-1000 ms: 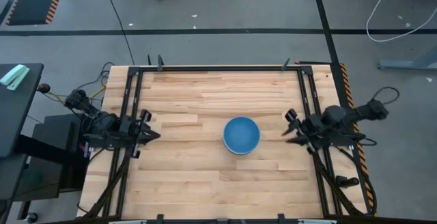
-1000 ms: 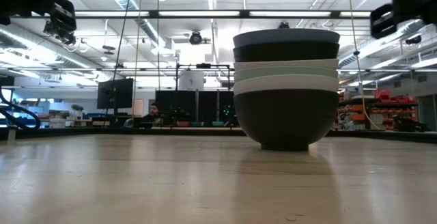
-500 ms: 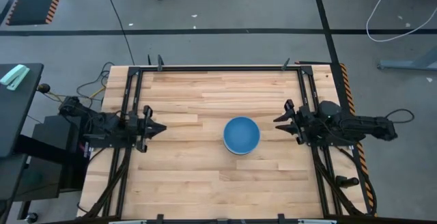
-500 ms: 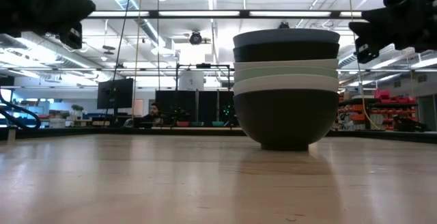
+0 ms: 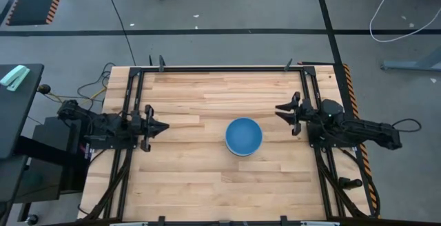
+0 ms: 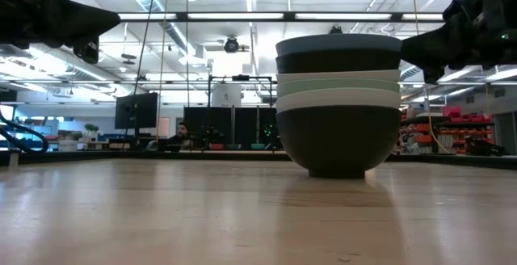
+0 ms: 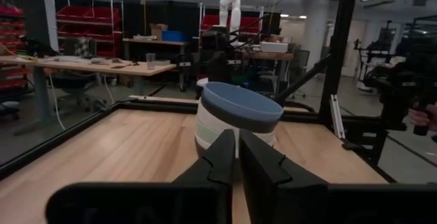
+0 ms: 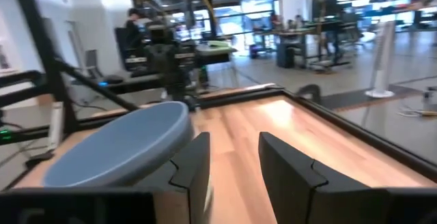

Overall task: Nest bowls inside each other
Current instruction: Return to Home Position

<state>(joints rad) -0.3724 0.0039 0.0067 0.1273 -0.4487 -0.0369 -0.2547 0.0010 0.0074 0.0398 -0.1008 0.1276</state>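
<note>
High view: You are looking at the bowls (image 5: 244, 136) sitting as one stack on the table (image 5: 200, 185), just toward 4 o'clock from its centre, with the blue bowl (image 5: 244, 134) showing on top. The left gripper (image 5: 162, 126) is hovering well apart at the stack's 9 o'clock. The right gripper (image 5: 282, 110) is hovering at its 2 o'clock.

Low view: The stack is standing upright. A black bowl (image 6: 335, 140) is bearing a white bowl (image 6: 338, 100), a mint green bowl (image 6: 338, 86), a second white bowl, a second dark bowl (image 6: 338, 61) and the blue one. Both arms are hanging above the tabletop, clear of the stack.

Left wrist view: The left fingers (image 7: 222, 159) are lying clenched together, grasping nothing.

Right wrist view: The right fingers (image 8: 287, 162) are standing released, with a plain gap between them and nothing in it.
</note>
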